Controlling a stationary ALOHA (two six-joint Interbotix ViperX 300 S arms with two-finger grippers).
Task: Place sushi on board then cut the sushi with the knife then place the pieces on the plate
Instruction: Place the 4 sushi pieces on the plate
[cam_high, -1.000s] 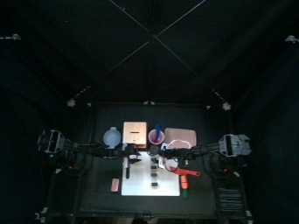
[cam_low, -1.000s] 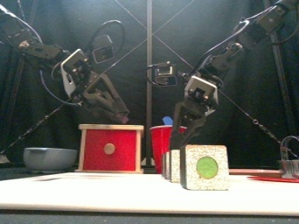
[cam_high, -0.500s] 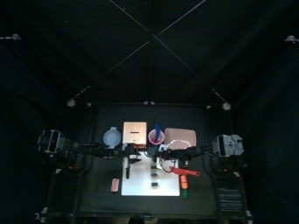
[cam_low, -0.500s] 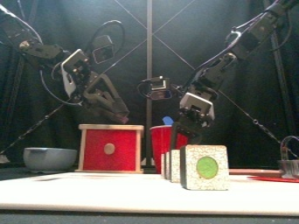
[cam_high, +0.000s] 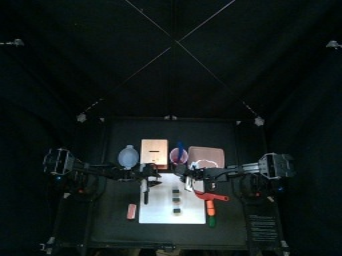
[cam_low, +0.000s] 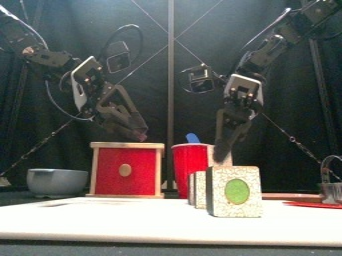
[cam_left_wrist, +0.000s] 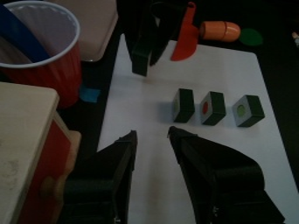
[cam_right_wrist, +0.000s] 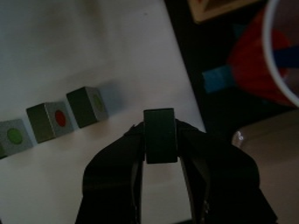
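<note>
The sushi roll is on the white board (cam_left_wrist: 222, 149), which lies on the middle of the desk toward its front edge. The roll is no longer in one piece. Three blocks (cam_left_wrist: 211, 107) stand in a short row on the board, slightly apart from each other. A red knife (cam_high: 214, 196) appears to lie across the board's right edge, out of the red cup (cam_low: 194, 160), which holds only the blue knife (cam_low: 191, 138). From this I judge that placing and cutting are done and that the moving of pieces to the plate has begun.

The pink plate (cam_high: 205, 157) sits near the desk's back edge, right of the middle and beside the cup. I can make out no block on it, though the top view is too small to be sure. The three blocks on the board, and the one now being carried, are probably all left to deliver.

The right hand (cam_right_wrist: 159, 131) is clenched on a fourth sushi block (cam_right_wrist: 159, 144). Its jaws press the block's two sides, with only the block's width between them. The front view shows this hand raised clear of the board, above the standing blocks and in front of the cup, so the block is in the air and not resting on anything.

The left hand (cam_left_wrist: 149, 134) holds nothing. Its jaws are spread moderately wide and touch nothing. It hovers over the board's left part, close to the wooden box (cam_low: 127, 168) and well apart from the row of blocks.
</note>
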